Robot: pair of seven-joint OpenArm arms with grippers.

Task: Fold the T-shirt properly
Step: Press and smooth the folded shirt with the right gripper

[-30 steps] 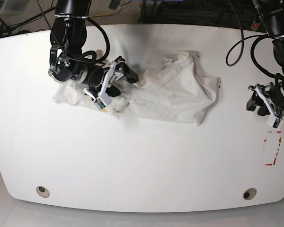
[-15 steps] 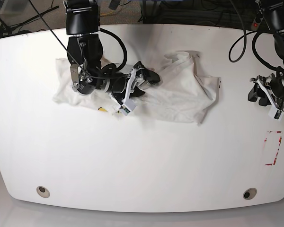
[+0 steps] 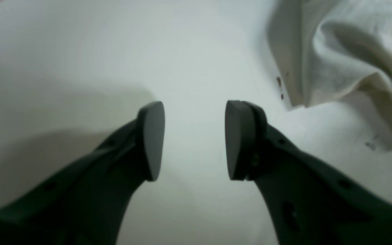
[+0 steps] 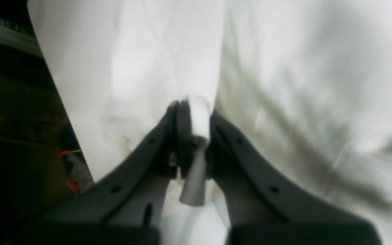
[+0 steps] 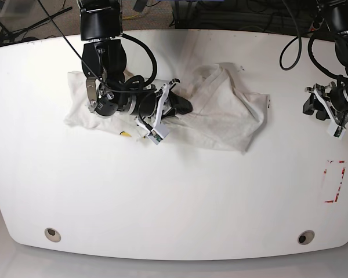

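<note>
Partly hidden under the right arm, the T-shirt (image 5: 220,110) lies crumpled at the far middle of the surface (image 5: 174,202), its print out of sight. Right hand (image 4: 191,136) is clamped on a fold of it; left hand (image 3: 194,139), fingers apart, holds nothing at the right edge.

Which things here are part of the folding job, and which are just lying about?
Part of the job:
- shirt, crumpled on the table
- right gripper, fingers shut on a fold of the shirt
- left gripper, fingers apart, holding nothing

Just there:
- red tape outline
- two round holes
- cables
</note>
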